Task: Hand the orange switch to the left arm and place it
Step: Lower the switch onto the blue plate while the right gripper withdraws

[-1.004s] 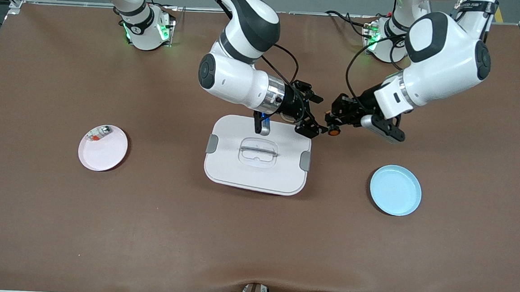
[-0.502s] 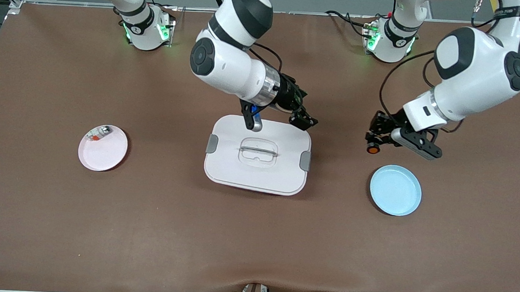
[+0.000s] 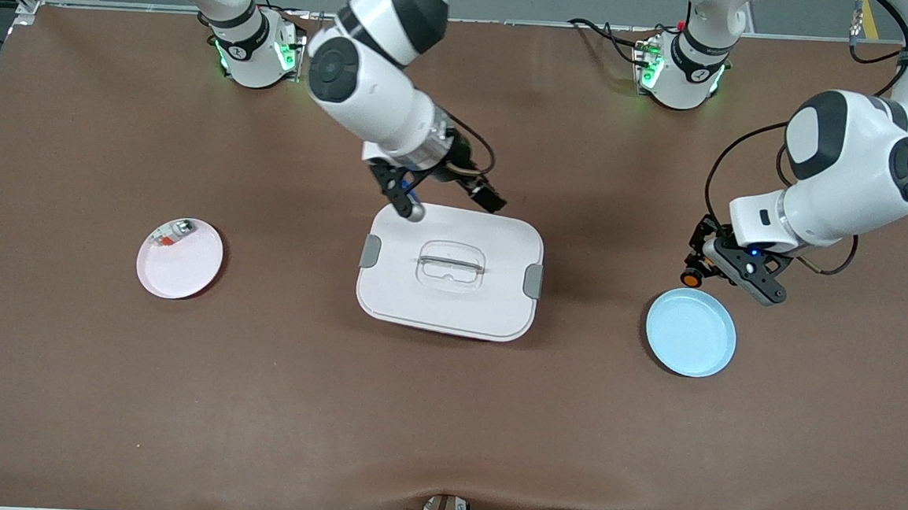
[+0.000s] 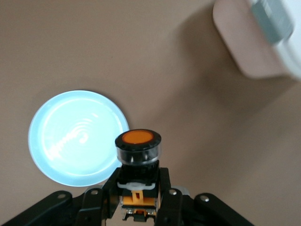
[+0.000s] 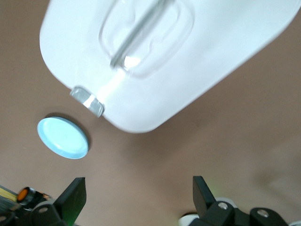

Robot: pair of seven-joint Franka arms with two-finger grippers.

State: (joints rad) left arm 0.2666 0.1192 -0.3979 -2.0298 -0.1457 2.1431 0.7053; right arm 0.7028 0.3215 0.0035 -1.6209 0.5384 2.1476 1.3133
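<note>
Surface: a brown table (image 3: 444, 412) carries a white box (image 3: 449, 286) at its middle, a blue plate (image 3: 690, 332) toward the left arm's end and a pink plate (image 3: 189, 270) toward the right arm's end.

Change in the last second: the two grippers, which met over the box's edge nearest the left arm, have parted. The orange switch (image 3: 689, 279) has gone with the left arm, away from the box.

Left gripper (image 3: 697, 270): jaws pinching the switch by its black body, the orange button end pointing outward. It hangs in the air over the brown table just at the blue plate's 11 o'clock rim, in the front view.

Left wrist view: the switch (image 4: 138, 157) sits clamped in the gripper (image 4: 138, 200), with the blue plate (image 4: 70, 141) below and off to one side, not squarely under it.

Right gripper (image 3: 489, 196): jaws spread and empty, drawn back over the box's 12 o'clock edge; its wrist view shows the box lid (image 5: 197, 61) with nothing between the fingers (image 5: 70, 200).

Pink plate's load: a small silvery piece with a red bit (image 3: 173, 231).

Meaning for the task: the handover looks done and the box has been cleared without contact. What likely remains is to centre the switch over the blue plate, lower it and let go.
</note>
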